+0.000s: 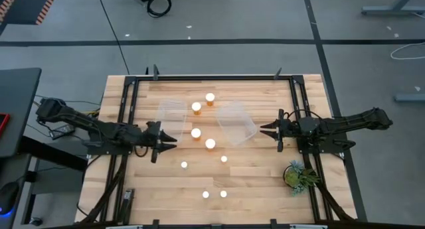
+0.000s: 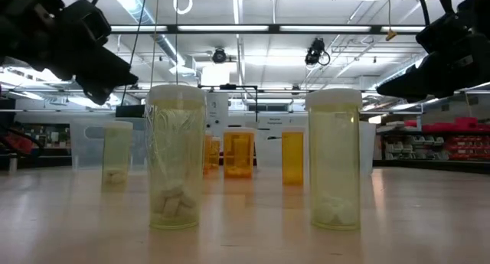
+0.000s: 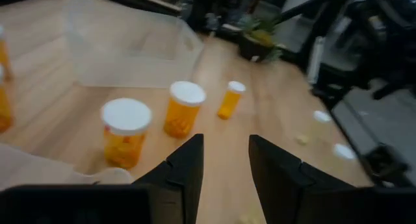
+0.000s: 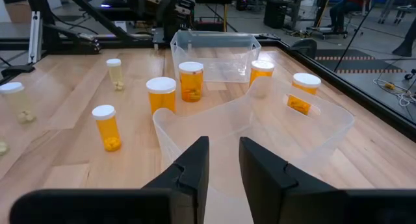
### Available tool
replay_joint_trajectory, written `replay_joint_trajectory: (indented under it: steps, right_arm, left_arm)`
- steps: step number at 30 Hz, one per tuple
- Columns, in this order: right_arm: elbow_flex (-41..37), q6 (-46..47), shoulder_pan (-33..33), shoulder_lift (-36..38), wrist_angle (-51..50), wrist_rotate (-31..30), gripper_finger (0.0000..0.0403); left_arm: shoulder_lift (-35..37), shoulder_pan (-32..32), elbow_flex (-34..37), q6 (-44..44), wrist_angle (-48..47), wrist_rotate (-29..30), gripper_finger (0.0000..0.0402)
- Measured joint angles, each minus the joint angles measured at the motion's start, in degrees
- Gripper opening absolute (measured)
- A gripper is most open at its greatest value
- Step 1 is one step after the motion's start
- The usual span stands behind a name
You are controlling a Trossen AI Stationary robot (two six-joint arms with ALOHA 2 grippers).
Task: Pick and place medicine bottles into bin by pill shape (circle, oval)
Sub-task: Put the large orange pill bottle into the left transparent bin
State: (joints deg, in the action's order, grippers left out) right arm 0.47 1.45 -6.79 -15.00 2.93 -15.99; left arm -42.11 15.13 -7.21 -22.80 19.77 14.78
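Note:
Eight white-capped medicine bottles stand upright on their bases on the wooden table. Orange ones (image 1: 210,97) (image 1: 196,107) (image 1: 196,133) (image 1: 210,144) stand between two clear bins (image 1: 171,116) (image 1: 236,121). Smaller ones (image 1: 184,165) (image 1: 224,159) (image 1: 206,194) (image 1: 223,194) stand nearer the front; two of these are pale and close in the low view (image 2: 176,164) (image 2: 334,161). My left gripper (image 1: 174,142) (image 3: 224,141) is open and empty, above the table left of the bottles. My right gripper (image 1: 263,130) (image 4: 224,143) is open and empty, just right of the right bin (image 4: 260,133).
A small green plant (image 1: 299,174) stands at the front right, near my right arm. A black frame (image 1: 212,77) runs along the table's back and sides. Bare wood (image 1: 259,189) lies at the front right of the bottles.

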Motion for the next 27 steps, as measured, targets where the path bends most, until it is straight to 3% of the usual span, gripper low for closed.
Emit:
replay_joint_trajectory:
  steps: [6,16,27]
  right_arm:
    - [0.0,0.0,0.0,0.0,0.0,0.0,0.0092]
    - [0.0,0.0,0.0,0.0,0.0,0.0,0.0092]
    - [0.0,0.0,0.0,0.0,0.0,0.0,0.0092]
  left_arm:
    - [-7.9,-5.1,-3.7,2.0,-0.6,0.4,0.0139]
    - [-17.3,-14.3,-10.1,9.0,-4.3,-5.0,0.0153]
    - [-28.3,-15.7,-25.0,8.9,-24.5,-5.8,0.0193]
